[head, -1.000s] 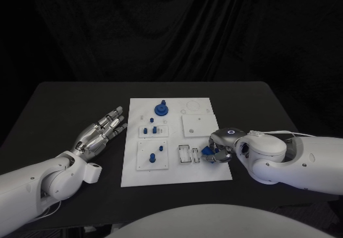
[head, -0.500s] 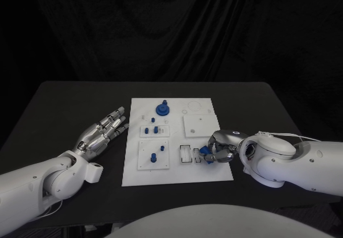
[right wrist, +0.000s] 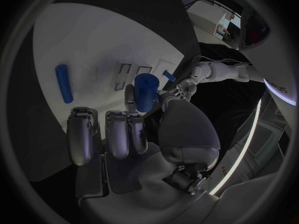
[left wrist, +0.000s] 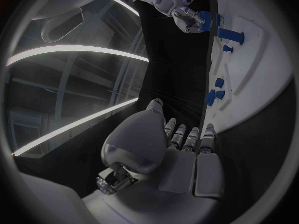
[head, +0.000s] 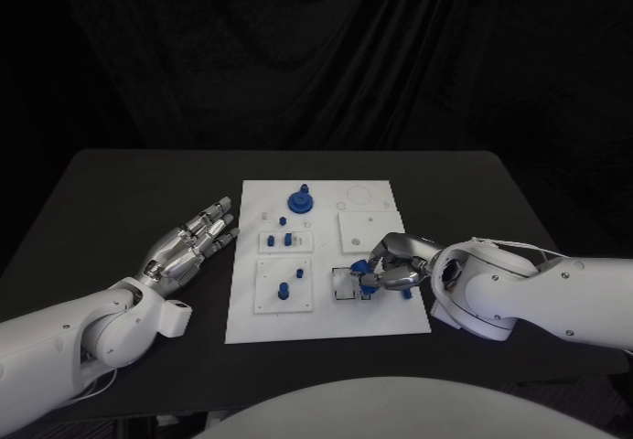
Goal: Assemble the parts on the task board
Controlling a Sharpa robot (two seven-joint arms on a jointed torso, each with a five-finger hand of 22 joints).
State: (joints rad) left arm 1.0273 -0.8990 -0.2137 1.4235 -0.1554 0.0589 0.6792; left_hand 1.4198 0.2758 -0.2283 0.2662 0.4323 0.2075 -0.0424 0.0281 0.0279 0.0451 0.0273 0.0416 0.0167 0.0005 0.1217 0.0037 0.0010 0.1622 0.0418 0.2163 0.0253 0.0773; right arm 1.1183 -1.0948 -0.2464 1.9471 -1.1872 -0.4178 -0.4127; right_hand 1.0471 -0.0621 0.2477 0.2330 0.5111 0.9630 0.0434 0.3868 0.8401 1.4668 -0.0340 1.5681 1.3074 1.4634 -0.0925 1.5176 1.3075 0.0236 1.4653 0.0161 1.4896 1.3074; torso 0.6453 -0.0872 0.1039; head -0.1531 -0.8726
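Right hand [head: 384, 272] closed on blue cylinder part [right wrist: 146, 92], held upright over slots [head: 346, 283] at task board [head: 323, 325] five o'clock corner. Left hand [head: 188, 240] spread, nothing held, held above desk [head: 119, 192] at nine o'clock, farther off.

White task board [head: 326, 315] flat mid-table, long side running away from me. Blue cylinder part [right wrist: 145, 92] pinched in my right hand [head: 391, 265], above slotted block near board's near right corner. Blue gear-like part [head: 299, 200] at far end. Small blue pegs [head: 277, 240] upright in middle plate. Another blue peg [head: 281, 293] on nearer plate.
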